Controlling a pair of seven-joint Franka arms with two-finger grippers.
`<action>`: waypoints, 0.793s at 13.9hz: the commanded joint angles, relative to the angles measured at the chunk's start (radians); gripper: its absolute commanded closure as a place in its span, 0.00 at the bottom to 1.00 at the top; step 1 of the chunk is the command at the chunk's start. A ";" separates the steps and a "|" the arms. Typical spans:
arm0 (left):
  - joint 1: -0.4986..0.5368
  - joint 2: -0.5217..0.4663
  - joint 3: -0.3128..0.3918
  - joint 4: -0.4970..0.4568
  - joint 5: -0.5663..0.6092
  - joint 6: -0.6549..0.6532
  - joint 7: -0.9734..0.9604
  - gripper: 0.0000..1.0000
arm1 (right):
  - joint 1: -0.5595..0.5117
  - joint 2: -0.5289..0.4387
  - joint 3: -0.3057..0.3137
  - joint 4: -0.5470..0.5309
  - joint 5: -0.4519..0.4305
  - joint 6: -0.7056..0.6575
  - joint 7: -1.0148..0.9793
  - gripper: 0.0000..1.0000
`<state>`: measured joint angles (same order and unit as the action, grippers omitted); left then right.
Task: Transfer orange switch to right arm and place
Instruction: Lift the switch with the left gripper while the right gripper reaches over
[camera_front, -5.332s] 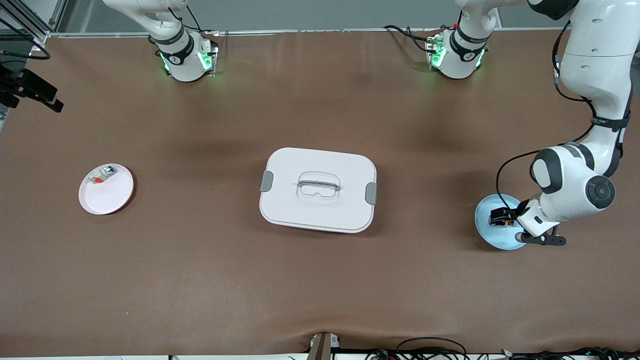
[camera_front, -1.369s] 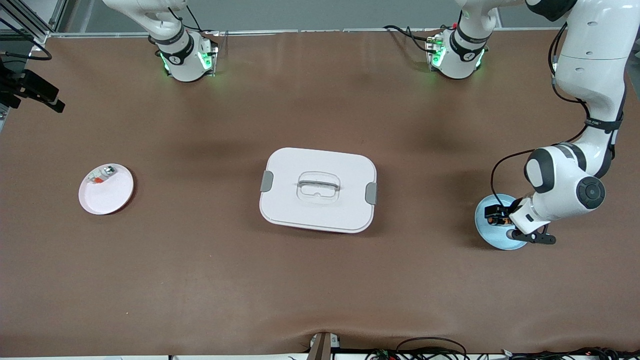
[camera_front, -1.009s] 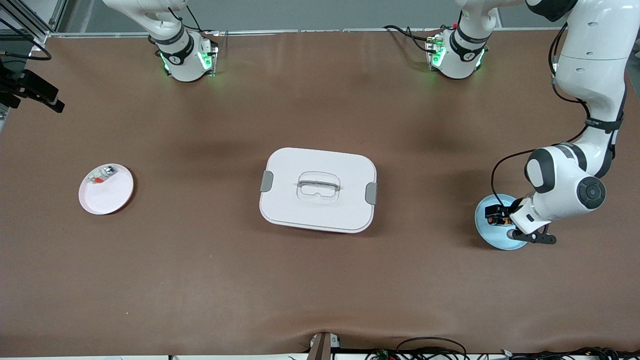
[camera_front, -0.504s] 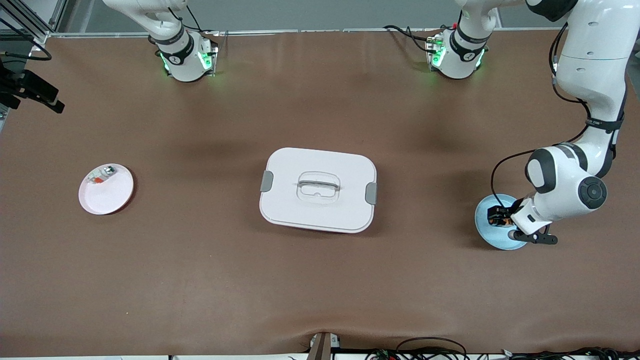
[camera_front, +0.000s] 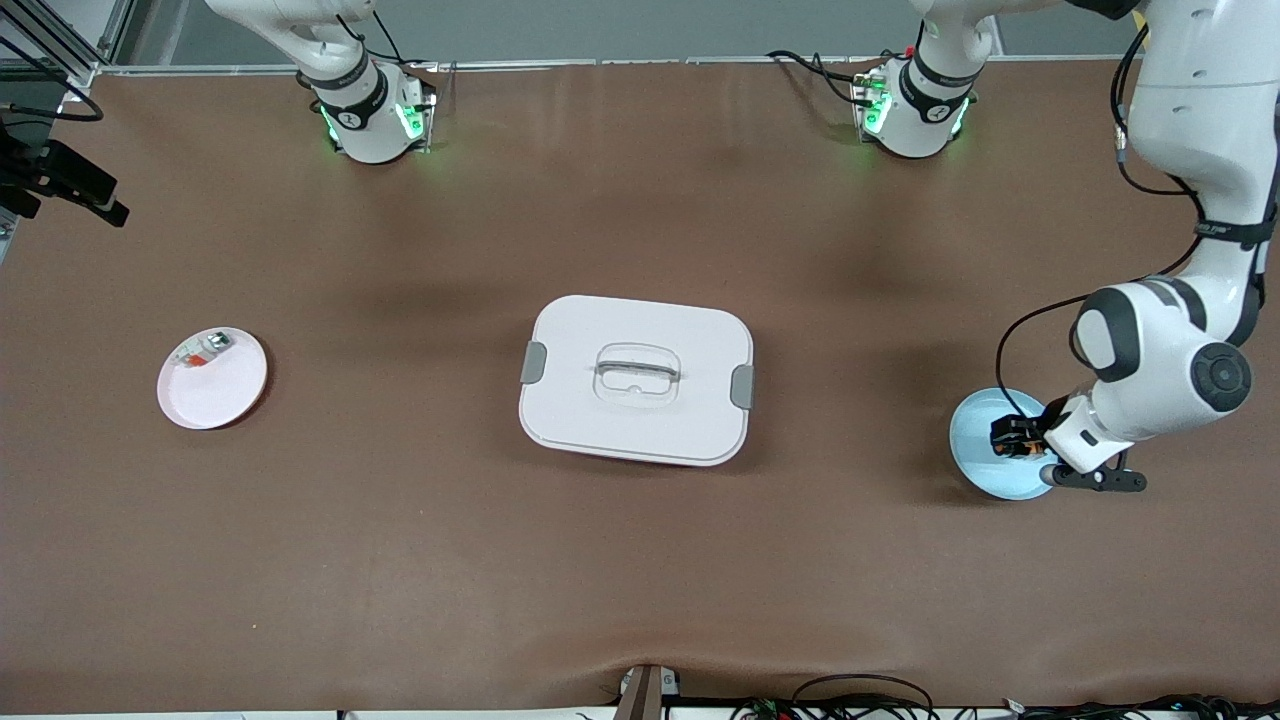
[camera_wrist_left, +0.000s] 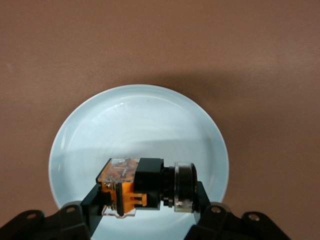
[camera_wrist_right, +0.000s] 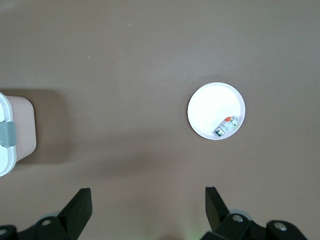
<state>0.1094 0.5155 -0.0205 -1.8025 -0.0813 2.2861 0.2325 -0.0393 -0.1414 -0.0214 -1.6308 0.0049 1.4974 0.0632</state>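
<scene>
We have our left hand (camera_wrist_left: 147, 205) clamped on the orange switch (camera_wrist_left: 145, 186) just above the blue plate (camera_front: 985, 470) at the left arm's end of the bench, ready to carry it over, while our right hand (camera_wrist_right: 147, 210) waits wide open and empty.

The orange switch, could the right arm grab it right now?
Probably not yet: the orange switch is clamped in the left pincer over the blue plate, at the left arm's end.

The left arm's upper link runs off the front view's top edge; the left wrist covers part of the blue plate (camera_front: 985, 455); the right pincer's (camera_wrist_right: 148, 210) fingertips are cut off.
</scene>
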 joint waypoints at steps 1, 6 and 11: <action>-0.004 -0.116 -0.001 0.011 -0.018 -0.161 -0.033 0.70 | -0.005 -0.021 0.003 -0.017 0.006 0.009 -0.009 0.00; -0.004 -0.153 -0.096 0.184 -0.020 -0.468 -0.217 0.70 | -0.005 0.000 0.003 0.014 0.006 0.000 -0.010 0.00; -0.002 -0.225 -0.177 0.207 -0.116 -0.510 -0.390 0.70 | -0.013 0.034 -0.002 0.031 0.009 0.001 -0.009 0.00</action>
<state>0.1003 0.3306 -0.1882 -1.5986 -0.1543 1.8080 -0.1240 -0.0398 -0.1359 -0.0255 -1.6273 0.0059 1.5014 0.0636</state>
